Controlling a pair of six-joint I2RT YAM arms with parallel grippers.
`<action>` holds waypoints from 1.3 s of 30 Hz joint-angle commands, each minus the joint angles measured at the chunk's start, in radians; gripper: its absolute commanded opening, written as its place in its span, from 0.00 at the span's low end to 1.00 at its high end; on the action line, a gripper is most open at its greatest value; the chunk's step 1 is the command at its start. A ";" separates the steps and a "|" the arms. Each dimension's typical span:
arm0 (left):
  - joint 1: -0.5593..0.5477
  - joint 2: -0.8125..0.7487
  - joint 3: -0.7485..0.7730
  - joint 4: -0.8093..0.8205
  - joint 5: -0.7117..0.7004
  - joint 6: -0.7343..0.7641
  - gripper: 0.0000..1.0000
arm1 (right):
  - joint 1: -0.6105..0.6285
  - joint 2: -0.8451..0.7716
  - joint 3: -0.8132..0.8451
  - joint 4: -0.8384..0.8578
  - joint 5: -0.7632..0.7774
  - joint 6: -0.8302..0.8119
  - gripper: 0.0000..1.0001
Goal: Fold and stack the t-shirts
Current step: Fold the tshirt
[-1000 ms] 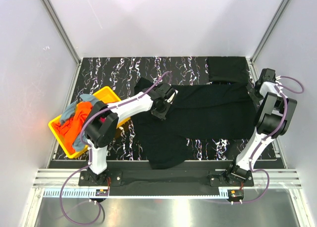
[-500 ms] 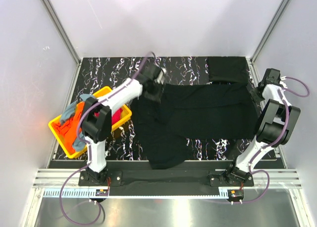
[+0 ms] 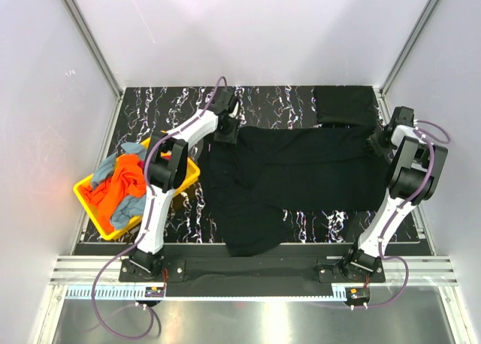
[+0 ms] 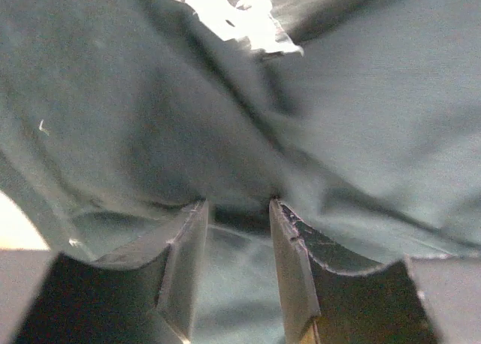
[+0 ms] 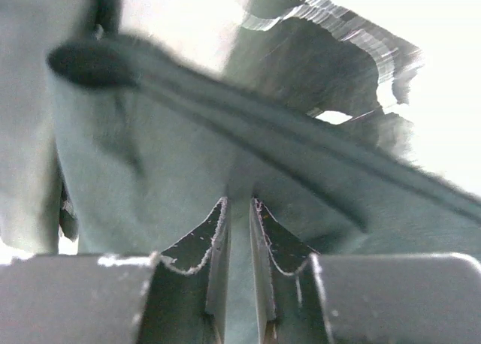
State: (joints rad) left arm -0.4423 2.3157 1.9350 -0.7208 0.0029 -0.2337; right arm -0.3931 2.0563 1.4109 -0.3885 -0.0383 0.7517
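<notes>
From the top view I can't make out either gripper's fingers. The left gripper [image 3: 225, 129] is a dark shape low over the far left corner of the black t-shirt [image 3: 301, 171], and the right gripper [image 3: 378, 143] is partly lost against the shirt's far right edge.

The wrist cameras sit so close that cloth fills both views and only slivers of bright background show past it. On the left wrist, the 2 fingers [image 4: 185, 258] stand a little apart, with a bunched fold of the shirt lying at their tips and cloth filling the gap. On the right wrist, the fingers [image 5: 216, 235] are almost together, clamped on a thin strip of fabric just below a thick hem or seam that runs diagonally across the view.

The shirt lies spread across the middle of the marbled bench [image 3: 165, 104], reaching from one gripper to the other. It is wrinkled, and a long flap trails toward the near edge and lies over the rail there. I can't tell which part is sleeve or collar.

A folded black garment [image 3: 344, 105] sits in the far right corner, just beyond the spread shirt. At the left, the yellow bin [image 3: 90, 212] holds a heap of orange and grey clothes [image 3: 120, 188], and the left arm hides part of its rim.
</notes>
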 commanded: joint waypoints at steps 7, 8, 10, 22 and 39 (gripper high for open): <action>0.071 0.030 0.035 -0.017 -0.060 -0.101 0.41 | -0.059 -0.061 -0.036 -0.026 0.198 0.057 0.22; 0.073 0.027 0.035 -0.017 -0.044 -0.120 0.40 | -0.059 -0.068 -0.043 -0.024 0.198 0.060 0.22; 0.071 0.011 0.029 -0.006 -0.009 -0.145 0.38 | -0.059 -0.077 -0.046 -0.026 0.201 0.077 0.22; 0.077 -0.087 0.080 0.087 0.074 -0.043 0.33 | -0.056 -0.151 -0.027 0.037 0.005 0.037 0.21; 0.154 0.019 0.000 0.024 0.000 -0.165 0.19 | -0.015 -0.002 0.068 0.019 0.032 0.052 0.18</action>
State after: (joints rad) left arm -0.3180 2.3573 1.9701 -0.6796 0.0502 -0.3542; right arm -0.4061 2.0354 1.4395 -0.3298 -0.0780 0.7761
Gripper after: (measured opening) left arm 0.193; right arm 0.179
